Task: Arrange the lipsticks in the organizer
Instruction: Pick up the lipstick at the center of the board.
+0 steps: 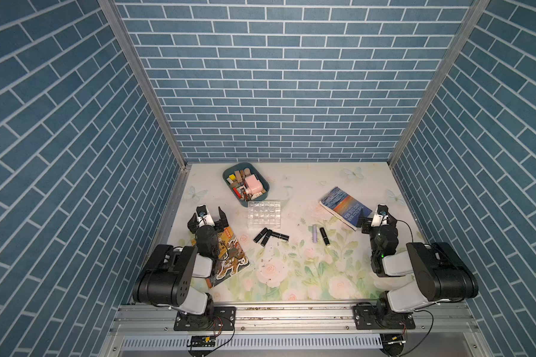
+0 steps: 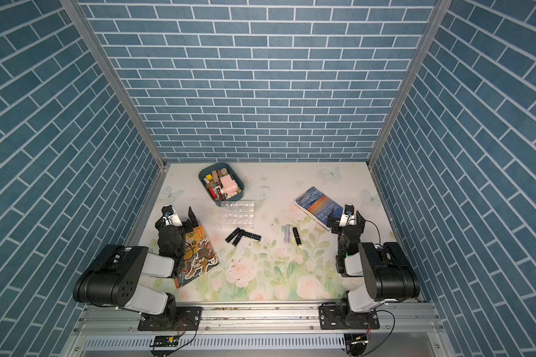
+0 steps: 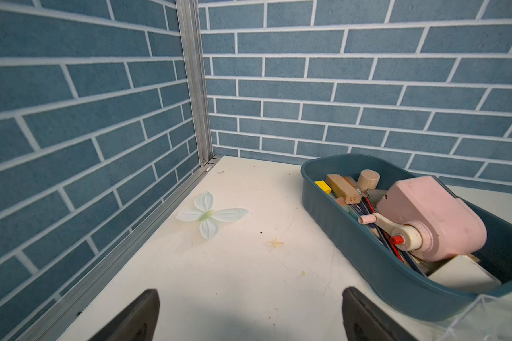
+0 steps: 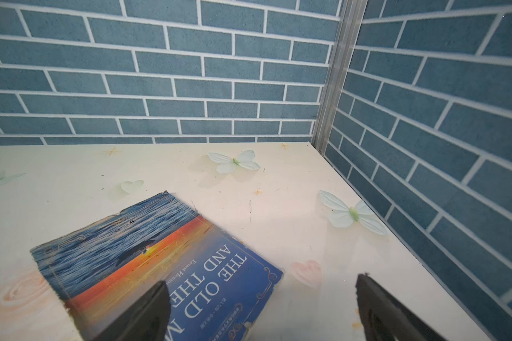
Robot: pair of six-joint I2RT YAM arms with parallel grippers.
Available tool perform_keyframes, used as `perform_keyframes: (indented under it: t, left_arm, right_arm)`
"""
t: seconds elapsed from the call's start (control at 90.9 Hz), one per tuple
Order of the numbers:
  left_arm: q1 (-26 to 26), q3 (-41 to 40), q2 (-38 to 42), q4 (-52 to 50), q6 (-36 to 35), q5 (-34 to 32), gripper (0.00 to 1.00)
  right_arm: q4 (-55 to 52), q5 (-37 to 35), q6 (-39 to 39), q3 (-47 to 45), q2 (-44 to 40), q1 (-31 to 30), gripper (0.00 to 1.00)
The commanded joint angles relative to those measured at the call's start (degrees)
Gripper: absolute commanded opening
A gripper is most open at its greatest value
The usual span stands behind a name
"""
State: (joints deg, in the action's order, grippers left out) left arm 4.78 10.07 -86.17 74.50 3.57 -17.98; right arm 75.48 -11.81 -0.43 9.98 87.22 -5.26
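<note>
Several glossy black lipsticks [image 1: 265,237] [image 2: 239,236] lie bunched on the floral table, just in front of the organizer [image 1: 264,214] [image 2: 237,214], a clear rack of small square cells. Further right, a pale lavender lipstick [image 1: 314,233] [image 2: 287,233] lies beside one more black tube [image 1: 324,236] [image 2: 296,236]. My left gripper [image 1: 208,213] [image 2: 176,214] [image 3: 250,292] hovers open to the left of the organizer, holding nothing. My right gripper [image 1: 378,216] [image 2: 346,216] [image 4: 262,282] is open over the corner of a blue book, also holding nothing. No lipsticks show in either wrist view. A corner of the organizer [image 3: 485,319] shows in the left wrist view.
A dark teal tray [image 1: 240,164] [image 3: 367,251] of wooden blocks and a pink device sits behind the organizer. The blue book [image 1: 344,207] [image 4: 160,259] lies at the right. An orange illustrated booklet [image 1: 232,259] lies under my left arm. Brick walls close three sides.
</note>
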Motion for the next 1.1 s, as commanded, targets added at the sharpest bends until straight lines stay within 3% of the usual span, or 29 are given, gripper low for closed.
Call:
perform_keyframes:
  t: [0.0,0.869,0.946,1.001,1.089]
  left_arm:
    - [-0.4,0.7,-0.5,1.3,-0.7,-0.2,1.00]
    - [-1.2,0.7,-0.3,1.0,-0.4,1.6,1.00]
    - [-1.1,1.6,2.0,-2.5,-0.6,0.9,1.00]
    - [-0.4,2.6,7.2,-8.7,-0.2,-2.5,1.00]
    - [2.2,3.9,14.6,-16.5,2.5,-14.0,1.00]
  right_arm:
    - [1.6,-0.6,-1.3,0.9,0.6,-0.2,1.00]
    - [0.3,1.5,-0.8,1.4,0.5,0.7,1.00]
    - [-0.3,-2.5,-0.7,1.2,-1.3,0.0,1.00]
    - [-8.2,-3.5,-0.9,2.9,-6.8,-0.5,1.00]
    - [-21.7,-8.3,1.1,8.2,-14.1,-1.9,1.00]
